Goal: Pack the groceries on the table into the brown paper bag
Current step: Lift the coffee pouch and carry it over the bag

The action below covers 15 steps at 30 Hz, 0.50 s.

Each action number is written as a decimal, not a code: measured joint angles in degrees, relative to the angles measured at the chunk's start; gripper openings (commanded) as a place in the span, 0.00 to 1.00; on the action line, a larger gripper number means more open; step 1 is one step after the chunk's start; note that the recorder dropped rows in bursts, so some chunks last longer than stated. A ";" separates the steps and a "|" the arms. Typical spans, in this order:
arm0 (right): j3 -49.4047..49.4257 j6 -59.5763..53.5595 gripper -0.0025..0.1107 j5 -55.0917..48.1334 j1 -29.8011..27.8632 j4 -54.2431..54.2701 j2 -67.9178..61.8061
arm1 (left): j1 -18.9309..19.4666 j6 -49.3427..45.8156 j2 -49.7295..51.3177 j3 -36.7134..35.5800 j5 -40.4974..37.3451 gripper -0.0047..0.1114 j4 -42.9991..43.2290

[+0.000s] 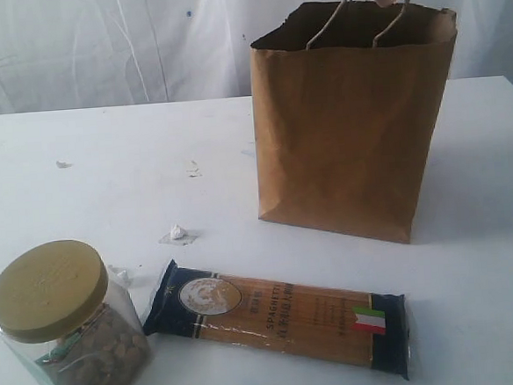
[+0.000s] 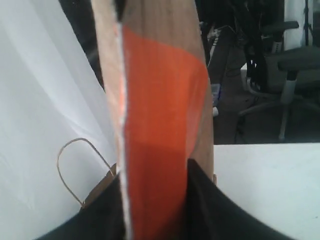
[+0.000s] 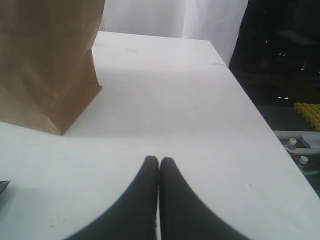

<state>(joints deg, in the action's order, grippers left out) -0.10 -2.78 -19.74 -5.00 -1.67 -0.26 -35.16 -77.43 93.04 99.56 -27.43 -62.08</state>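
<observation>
— So, how far along is the packing?
— Partway, by my reckoning. Starting big: the white tabletop [image 1: 105, 168] has the brown paper bag [image 1: 349, 124] standing upright toward its far side, mouth open, cord handles [image 1: 350, 18] sticking up. None of my cameras looks inside, so I can't say what it holds.
— And what's left out?
— Two things that I can see. The long spaghetti pack [image 1: 278, 319] lies flat near the front edge, apart from the bag. The clear jar [image 1: 68, 329] with the yellowish lid stands upright just beside the pack's blue end, at the front left; whether they touch I can't tell.
— Anything in hand?
— Yes. My left pincer [image 2: 157, 205] is partly closed on the brown pouch [image 2: 160, 125] with the orange label, gripping one end so it shows edge-on to the wrist camera. A bag handle and a bit of rim show just past it there, so I judge the pouch hangs over the mouth, not yet let go.
— The other arm?
— My right pincer [image 3: 159, 167] is closed tight on nothing, low over bare tabletop, apart from the bag.
— So what remains?
— Release the pouch, then take the spaghetti and the jar. That pack looks long for the bag; I'd expect to stand it on end
</observation>
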 measured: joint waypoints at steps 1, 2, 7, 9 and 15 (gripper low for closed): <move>0.00 0.00 0.02 0.00 0.00 0.00 0.00 | -0.54 -1.75 0.88 0.00 0.74 0.04 0.00; 0.00 0.00 0.02 0.00 0.00 0.00 0.00 | -1.13 -3.80 1.75 0.00 1.72 0.04 0.00; 0.00 0.00 0.02 0.00 0.00 0.00 0.00 | -2.10 -9.31 4.47 0.00 7.02 0.04 0.00; 0.00 0.00 0.02 0.00 0.00 0.00 0.00 | -2.10 -10.10 5.10 0.00 9.25 0.04 0.00; 0.00 0.00 0.02 0.00 0.00 0.00 0.00 | -2.10 -10.89 6.49 0.00 12.98 0.04 -0.23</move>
<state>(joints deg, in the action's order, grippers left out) -0.10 -2.78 -19.74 -5.00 -1.67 -0.26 -37.26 -88.31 99.53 99.56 -14.45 -62.31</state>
